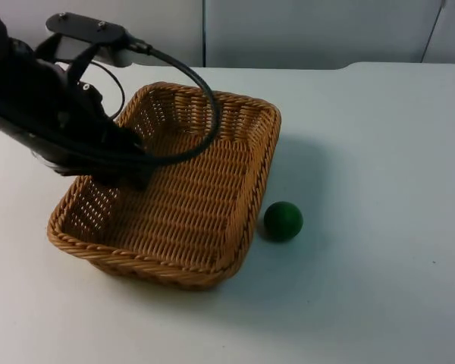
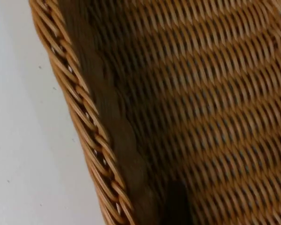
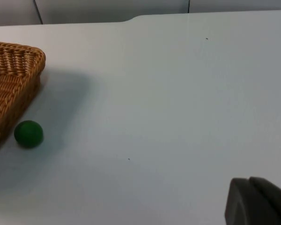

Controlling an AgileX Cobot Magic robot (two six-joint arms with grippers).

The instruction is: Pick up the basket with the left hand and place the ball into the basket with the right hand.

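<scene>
Left hand (image 1: 129, 176) at basket (image 1: 189, 205) rim – grip state unclear; a weak hold could tip it onto ball (image 1: 283, 221) just beside, rolling it across tabletop (image 1: 379, 152).

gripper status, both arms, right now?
Left gripper: at the basket rim on its left wall; grip cannot be told.
Right gripper: waiting over bare table, away from the ball; shut, holding nothing.
</scene>
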